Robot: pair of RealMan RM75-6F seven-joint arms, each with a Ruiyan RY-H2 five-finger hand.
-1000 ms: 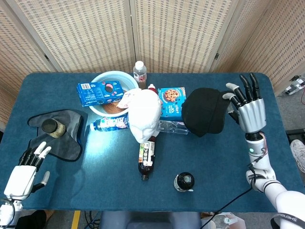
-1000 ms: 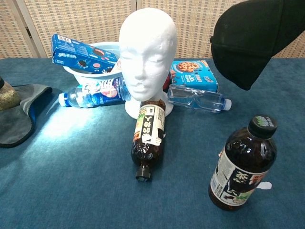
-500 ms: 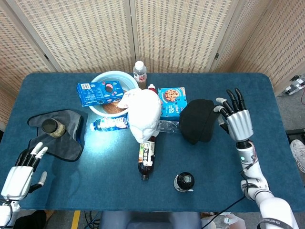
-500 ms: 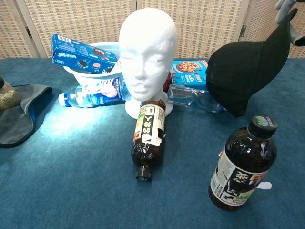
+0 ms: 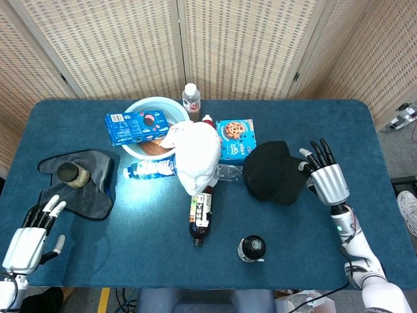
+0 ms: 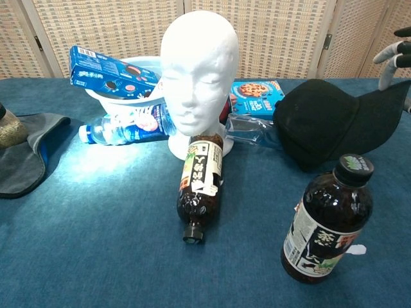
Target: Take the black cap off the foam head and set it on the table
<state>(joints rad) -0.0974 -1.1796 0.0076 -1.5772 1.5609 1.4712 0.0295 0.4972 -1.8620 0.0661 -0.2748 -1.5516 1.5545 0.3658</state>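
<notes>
- The table (image 5: 78, 248), covered in blue cloth, carries everything here.
- The foam head (image 5: 197, 158) stands bare near the middle of the table, a little toward the far edge.
- The black cap (image 5: 272, 171) lies on the table to the right of the foam head, its crown up. In the chest view the brim (image 6: 385, 109) is lifted toward the right edge.
- The right hand (image 5: 324, 179) is at the brim side of the cap, near the right edge of the table. Its fingers are spread upward, and I cannot tell if the thumb is pinching the brim.
- The left hand (image 5: 29, 236) is at the near left corner, holding nothing, its fingers apart.
- A grey cloth (image 5: 81, 186) lies by the left edge, with a small jar (image 5: 68, 173) on it.
- A dark bottle (image 5: 201, 218) lies on its side in front of the foam head.
- Another dark bottle (image 5: 251, 248) stands upright close to the near edge.
</notes>
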